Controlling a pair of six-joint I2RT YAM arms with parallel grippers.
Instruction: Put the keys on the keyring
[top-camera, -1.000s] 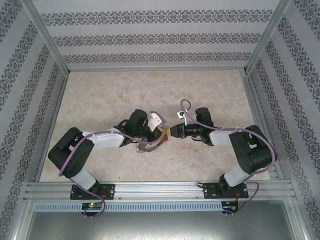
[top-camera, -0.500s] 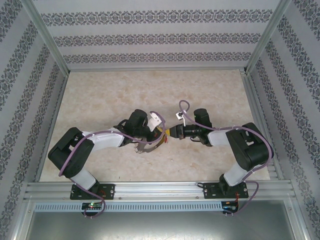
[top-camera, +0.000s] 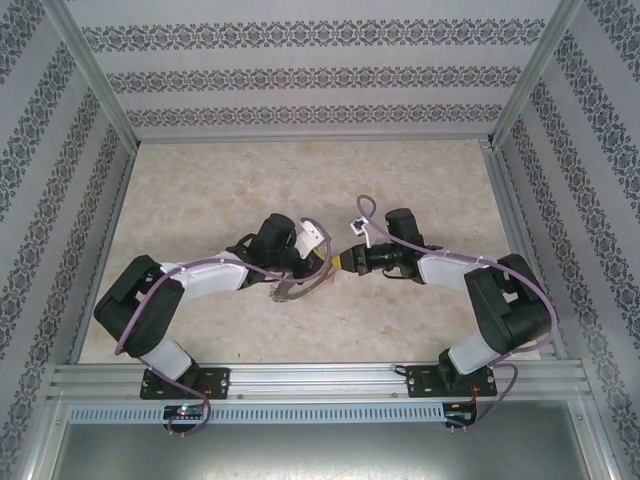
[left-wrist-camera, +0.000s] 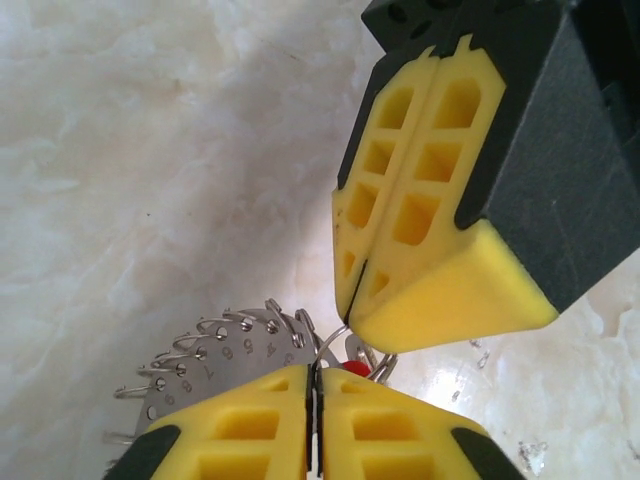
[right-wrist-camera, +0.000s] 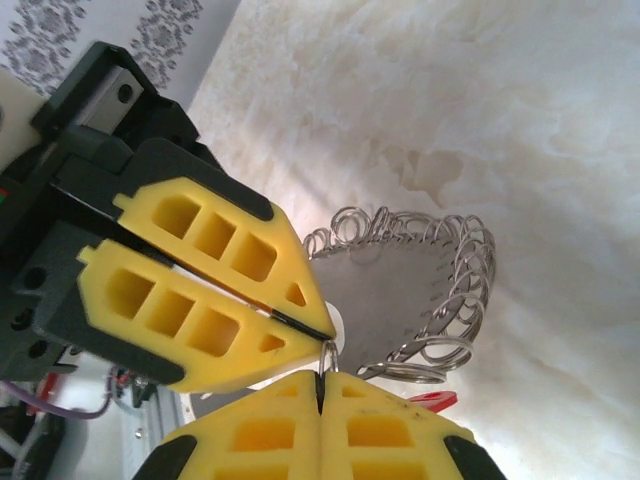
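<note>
The keyring (left-wrist-camera: 215, 352) is a flat silvery plate with numbered holes, its rim fringed with small wire rings (right-wrist-camera: 455, 300). It hangs just above the table (top-camera: 296, 291) between both arms. My left gripper (left-wrist-camera: 318, 372) is shut on its edge. My right gripper (right-wrist-camera: 320, 378) is shut on one thin wire loop (right-wrist-camera: 329, 352) at that same spot. The two sets of yellow fingertips meet tip to tip (top-camera: 332, 262). The key's red head (left-wrist-camera: 356, 368) peeks out right behind the fingertips, its shank hidden. That red key (right-wrist-camera: 437, 401) lies low beside my right fingers.
The pale marbled tabletop (top-camera: 230, 190) stretches bare behind and beside the arms. Patterned walls and aluminium posts (top-camera: 95, 80) enclose it. A metal rail (top-camera: 320, 378) carrying both arm bases runs along the near edge.
My right gripper has closed onto the wire loop. Both grippers and the keyring have hardly moved, and the right arm's elbow has swung slightly outward.
</note>
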